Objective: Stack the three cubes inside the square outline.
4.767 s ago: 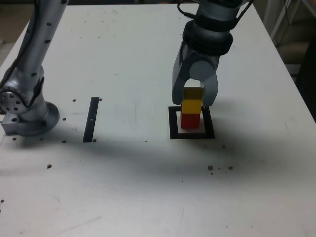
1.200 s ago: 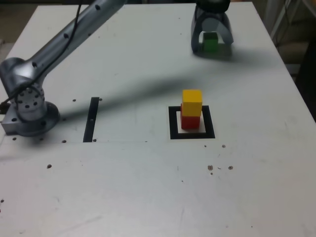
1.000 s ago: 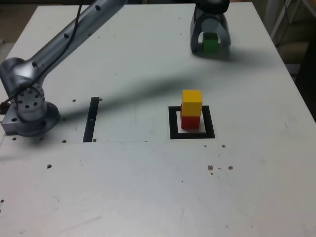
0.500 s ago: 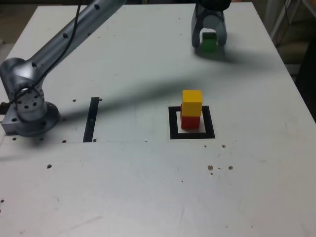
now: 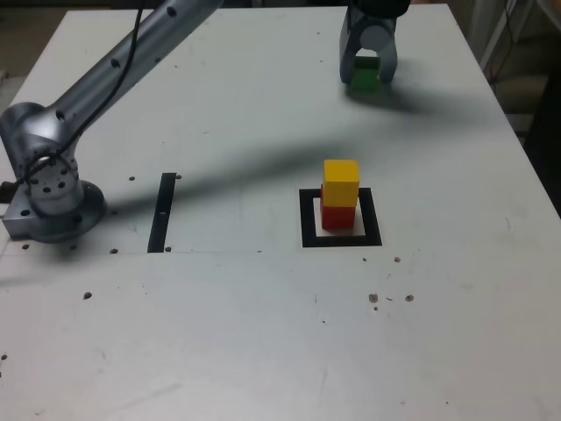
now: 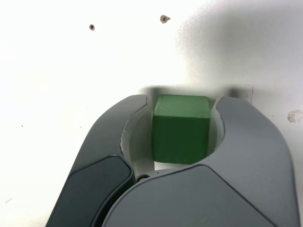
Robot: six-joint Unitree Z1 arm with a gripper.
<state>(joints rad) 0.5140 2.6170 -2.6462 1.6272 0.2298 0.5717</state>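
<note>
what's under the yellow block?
The red block sits directly under the yellow block, inside the black square on the table. The pale floor of the square under the red block is mostly covered, so contact there cannot be seen.

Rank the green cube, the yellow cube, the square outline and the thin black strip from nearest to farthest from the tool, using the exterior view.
1. Green cube: between the jaws of the tool, far side of the table.
2. Yellow cube: top of the stack.
3. Square outline: around the stack's base, just below the yellow cube.
4. Thin black strip: toward the exterior view's left, near the arm's base.
</note>
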